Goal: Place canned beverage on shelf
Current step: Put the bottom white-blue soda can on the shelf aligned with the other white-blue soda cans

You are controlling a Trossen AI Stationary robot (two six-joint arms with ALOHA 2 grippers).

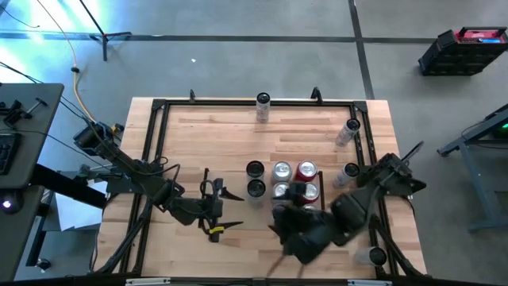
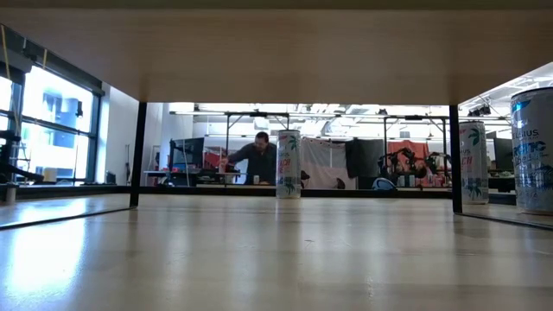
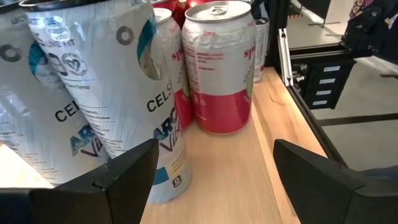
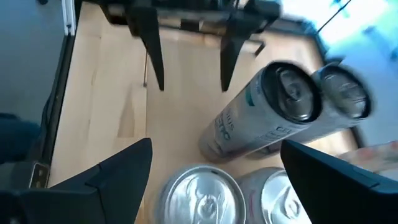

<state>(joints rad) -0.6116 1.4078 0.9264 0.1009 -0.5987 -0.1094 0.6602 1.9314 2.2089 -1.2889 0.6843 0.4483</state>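
Both claws gape empty — the right gripper (image 1: 279, 216) hangs lower centre of the high view, over the cans (image 1: 282, 172) grouped on the shelf (image 1: 238, 139); the left gripper (image 1: 216, 208) waits left of them. Thin, slick, dentable aluminium — grip a can mid-body.

My right arm covers part of the cluster of silver and red cans (image 1: 282, 180) from above. In my right wrist view, the two tall slim cans (image 4: 283, 109) are blurred, their labels unreadable.

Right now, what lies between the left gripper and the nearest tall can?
Nothing. In the high view the stretch from the left gripper, fingers open, to the nearest tall can is bare wood, and the left wrist view agrees.
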